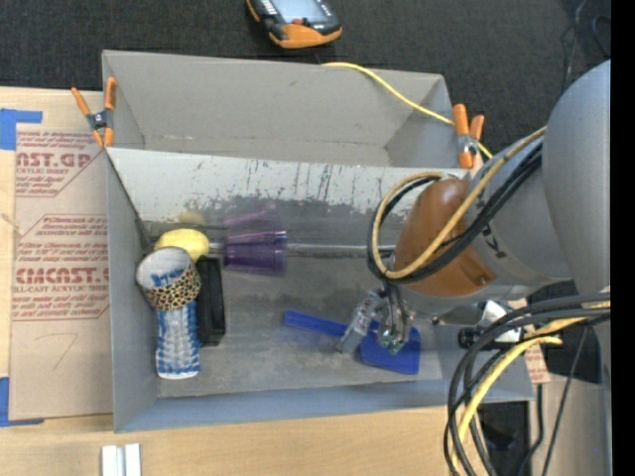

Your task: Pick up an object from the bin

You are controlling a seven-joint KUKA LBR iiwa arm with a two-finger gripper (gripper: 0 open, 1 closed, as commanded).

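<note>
Blue scoop (405, 357) is the thing closest to the pincer (377, 335). It lies flat on the floor of the grey bin (268, 97), near the front wall and over on the right side. It has 1 wide end and 1 long thin handle. The wide end is right under the pincer. The handle pokes out to the left, away from the arm.

I think the scoop is hard plastic. That would make it light and stiff, so it should not bend or squash. It looks smooth, so it might slip. It lies flat, so it could be hard to get under. The best place to grab looks like the thin handle, close to the wide end, because that part is narrow enough to fit in the pincer.

The pincer is low in the bin, where the handle meets the wide end. It is touching the scoop or just above it, and I cannot tell which. I also cannot tell if the pincer is apart or together, so I will not say it has the scoop.

4 other things lie on the left: a purple plunger-like thing with a long metal rod that reaches right, a yellow ball (184, 240), a spotted tube (171, 288) and a black thing (210, 303).
</note>
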